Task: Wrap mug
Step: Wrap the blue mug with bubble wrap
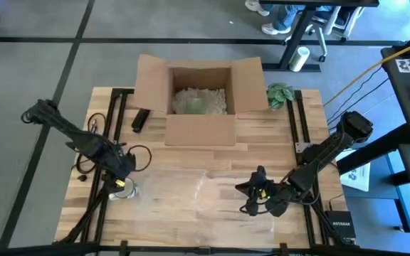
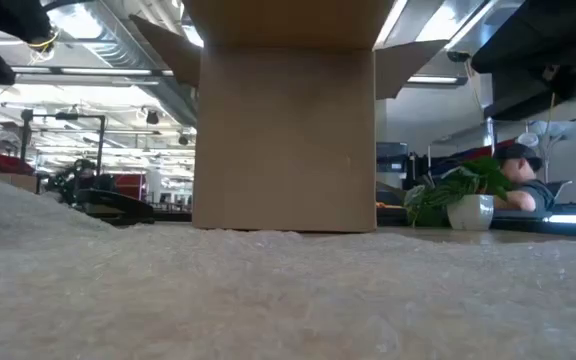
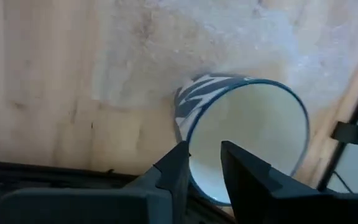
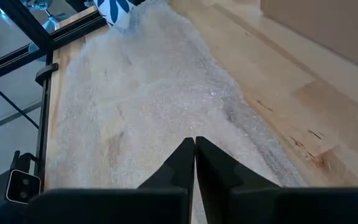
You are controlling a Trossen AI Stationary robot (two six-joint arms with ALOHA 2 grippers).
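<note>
A mug point(image 3: 241, 124) with a blue-and-white striped outside and a white inside stands at the left end of a clear bubble-wrap sheet point(image 1: 205, 188) spread on the wooden table. The mug point(image 1: 124, 189) lies under my left gripper point(image 1: 122, 182). That gripper point(image 3: 204, 165) comes down on the mug's near rim with its fingers a little apart, one by the outer wall and one over the mouth. My right gripper point(image 1: 251, 193) is shut low over the sheet's right part point(image 4: 166, 93). The mug point(image 4: 114, 7) shows far off in the right wrist view. My left gripper stands astride the mug's rim point(image 3: 190, 134) from above, and white inside wall shows in the gap between its fingers. Whether either finger touches the wall cannot be told. My right gripper points at the bubble wrap point(image 4: 194, 127); whether its tips touch it cannot be told.
An open cardboard box point(image 1: 199, 99) with pale filling stands at the table's far middle. A small potted plant point(image 1: 280, 94) sits to its right and a black object point(image 1: 140, 119) to its left. Metal rails point(image 1: 109, 128) run along both table sides. A person point(image 2: 523, 180) sits beyond the table.
</note>
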